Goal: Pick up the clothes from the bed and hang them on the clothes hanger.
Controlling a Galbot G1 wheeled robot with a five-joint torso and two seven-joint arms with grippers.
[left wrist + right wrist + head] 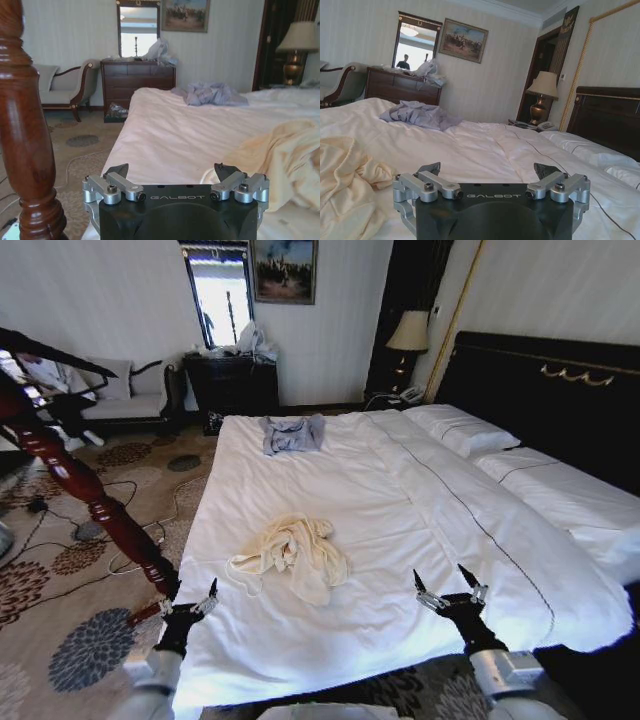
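Note:
The clothes (292,555), a cream garment, lie crumpled on the near half of the bed (400,490). They also show in the left wrist view (282,155) and in the right wrist view (345,180). My left gripper (188,598) hovers open at the bed's near left corner, to the left of the clothes (172,172). My right gripper (442,582) is open over the sheet to the right of the clothes (487,170). Nothing is between either pair of fingers. The thin black clothes hanger (60,358) hangs at the far left, by the top of a dark red wooden post (95,502).
A small grey-blue garment (293,433) lies at the bed's far end. The red post (25,125) stands close beside my left gripper. Cables trail over the patterned carpet (60,550). A dark dresser (235,385), a sofa (125,405), a lamp (408,332) and the black headboard (540,390) line the walls.

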